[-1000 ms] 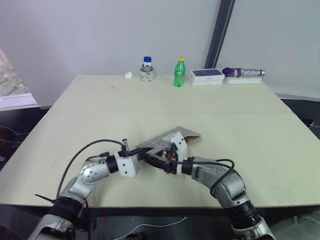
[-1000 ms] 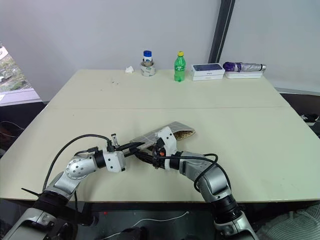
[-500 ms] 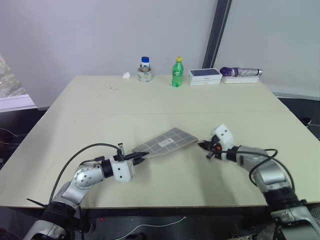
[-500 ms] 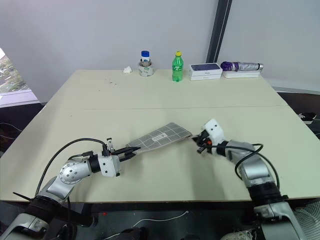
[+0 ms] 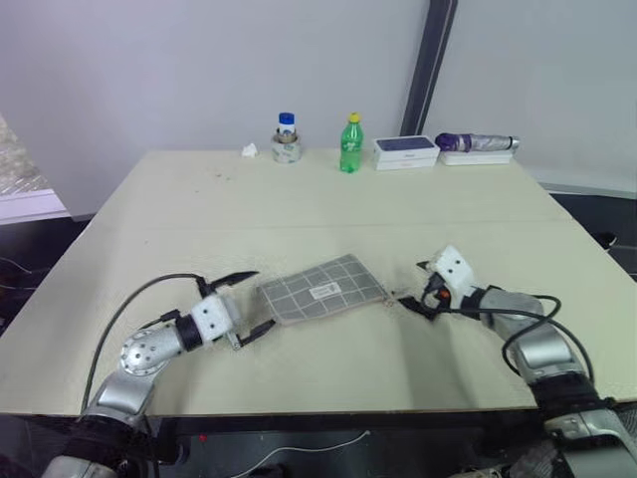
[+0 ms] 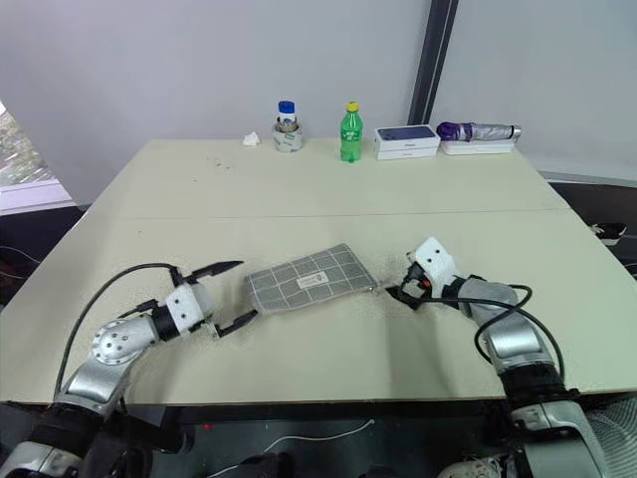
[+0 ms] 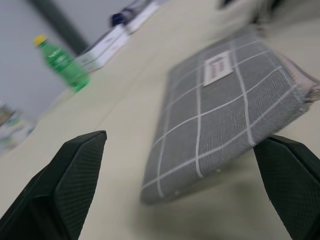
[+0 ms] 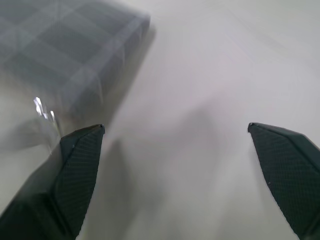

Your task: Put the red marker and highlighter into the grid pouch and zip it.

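Grid pouch (image 5: 321, 290) lies flat, centre of frame on bench (image 5: 299, 199), looks zipped. Left hand (image 5: 242, 304) and right hand (image 5: 410, 289) both w/ fingers apart, holding nothing; pull straight back, don't snag pouch.

- Premises: plain office or lab test room.
- Evidence: large bare beige table (image 5: 328, 214); blank white wall (image 5: 199, 70); dark vertical frame post (image 5: 423, 70).
- Far edge: green bottle (image 5: 349, 143), white box (image 5: 405, 151), folded umbrella (image 5: 476, 142).
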